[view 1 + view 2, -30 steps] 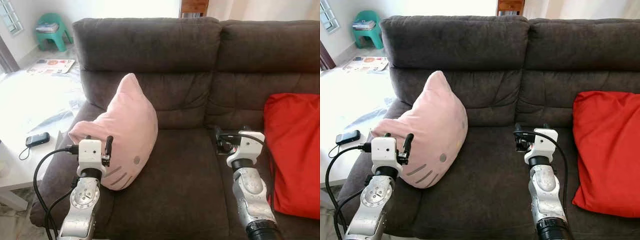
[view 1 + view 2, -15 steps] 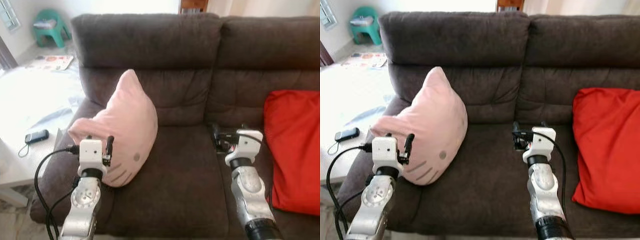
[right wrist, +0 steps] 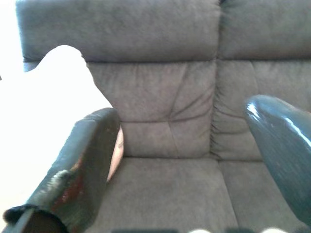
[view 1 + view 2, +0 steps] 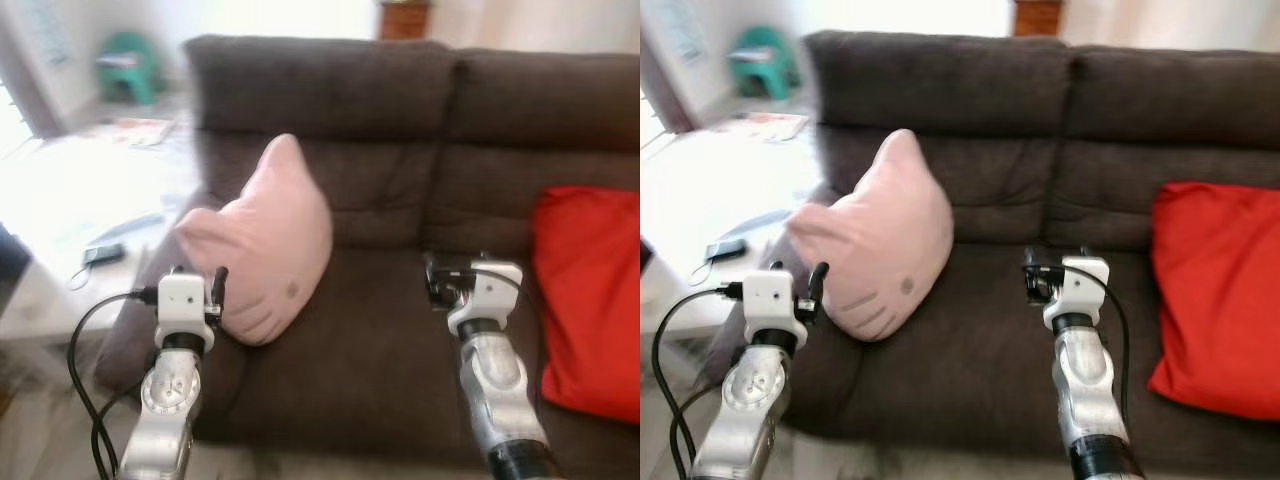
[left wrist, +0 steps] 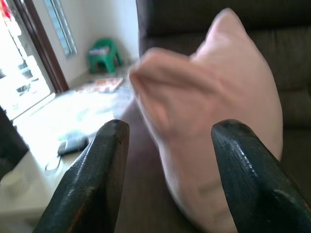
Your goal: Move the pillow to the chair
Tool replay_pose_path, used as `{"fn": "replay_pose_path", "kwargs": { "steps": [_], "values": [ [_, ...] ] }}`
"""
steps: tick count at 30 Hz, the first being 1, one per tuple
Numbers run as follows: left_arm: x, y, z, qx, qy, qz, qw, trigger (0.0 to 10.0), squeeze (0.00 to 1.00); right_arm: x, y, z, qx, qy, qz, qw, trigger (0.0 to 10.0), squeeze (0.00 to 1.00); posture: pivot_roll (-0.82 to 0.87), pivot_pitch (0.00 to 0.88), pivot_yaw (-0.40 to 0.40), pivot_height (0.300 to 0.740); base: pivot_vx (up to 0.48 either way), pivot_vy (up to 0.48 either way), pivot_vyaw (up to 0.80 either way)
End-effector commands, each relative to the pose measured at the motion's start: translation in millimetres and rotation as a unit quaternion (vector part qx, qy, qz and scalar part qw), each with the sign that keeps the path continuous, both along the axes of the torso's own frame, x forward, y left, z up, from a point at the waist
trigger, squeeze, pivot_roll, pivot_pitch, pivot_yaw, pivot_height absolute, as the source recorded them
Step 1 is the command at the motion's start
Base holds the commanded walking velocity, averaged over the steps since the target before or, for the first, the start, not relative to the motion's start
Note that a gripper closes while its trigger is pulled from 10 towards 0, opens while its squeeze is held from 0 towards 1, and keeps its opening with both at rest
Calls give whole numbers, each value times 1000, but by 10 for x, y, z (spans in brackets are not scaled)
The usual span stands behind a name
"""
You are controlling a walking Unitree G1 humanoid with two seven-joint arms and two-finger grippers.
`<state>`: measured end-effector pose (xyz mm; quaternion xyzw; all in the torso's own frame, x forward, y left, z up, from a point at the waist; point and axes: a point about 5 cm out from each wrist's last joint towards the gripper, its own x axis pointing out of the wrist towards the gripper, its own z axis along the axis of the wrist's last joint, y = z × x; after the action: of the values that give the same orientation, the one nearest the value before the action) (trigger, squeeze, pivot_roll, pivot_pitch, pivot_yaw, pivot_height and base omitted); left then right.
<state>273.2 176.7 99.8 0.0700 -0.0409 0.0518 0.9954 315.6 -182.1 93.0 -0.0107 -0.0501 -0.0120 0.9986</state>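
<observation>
Pink cat-face pillow (image 4: 265,245) propped on sofa's (image 4: 400,110) left seat; left gripper (image 5: 167,145) and right gripper (image 3: 194,160) held open, empty, the left one near it.

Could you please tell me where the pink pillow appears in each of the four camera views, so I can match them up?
Left eye view: pink pillow left of centre, leaning on the dark sofa.
Right eye view: left of centre, beyond the left gripper.
Left wrist view: large and blurred between the two black fingers.
Right wrist view: washed-out pale shape behind one finger.
Shared landmark: the sofa's backrest.
</observation>
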Motion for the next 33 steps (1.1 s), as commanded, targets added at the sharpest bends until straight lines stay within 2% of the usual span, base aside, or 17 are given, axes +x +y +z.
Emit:
{"fn": "replay_pose_path", "kwargs": {
  "steps": [1, 16, 21, 23, 27, 28, 30, 33],
  "values": [
    [42, -2, 65, 2, -11, -3, 1000, 10000, 0, 2, -12, -7, 0, 1, -2, 1000, 10000, 0, 45, 31, -13, 740, -247, 0, 0],
    [18, 16, 20, 2, -6, 4, 1000, 10000, 0, 17, -41, -14, -4, 5, -4, 1000, 10000, 0, 46, 44, -26, 740, -249, 0, 0],
    [-8, 75, -182, 15, 44, 7, 999, 10000, 0, 13, -88, -85, -7, 22, -12, 1000, 10000, 0, 41, 45, -24, 740, 0, 0, 0],
    [-56, 144, -369, 24, 87, 15, 996, 10000, 0, -4, -135, -212, -13, 52, -18, 998, 10000, 0, 36, 46, -23, 740, 0, 0, 0],
    [-136, 231, -570, 22, 127, 22, 991, 10000, 0, -82, -299, -434, -10, 112, -43, 993, 10000, 0, 38, 43, -24, 740, 0, 0, 0],
    [-136, 231, -570, 22, 127, 22, 991, 10000, 0, -82, -299, -434, -10, 112, -43, 993, 10000, 0, 38, 43, -24, 740, 0, 0, 0],
    [-245, 312, -783, 26, 173, 26, 984, 10000, 0, -239, -507, -672, -18, 180, -72, 981, 10000, 0, 36, 38, -23, 740, 0, 0, 0],
    [-355, 373, -962, 23, 213, 34, 976, 10000, 0, -414, -648, -865, -32, 239, -89, 966, 10000, 0, 35, 38, -23, 740, 0, 0, 0]
  ]
}}
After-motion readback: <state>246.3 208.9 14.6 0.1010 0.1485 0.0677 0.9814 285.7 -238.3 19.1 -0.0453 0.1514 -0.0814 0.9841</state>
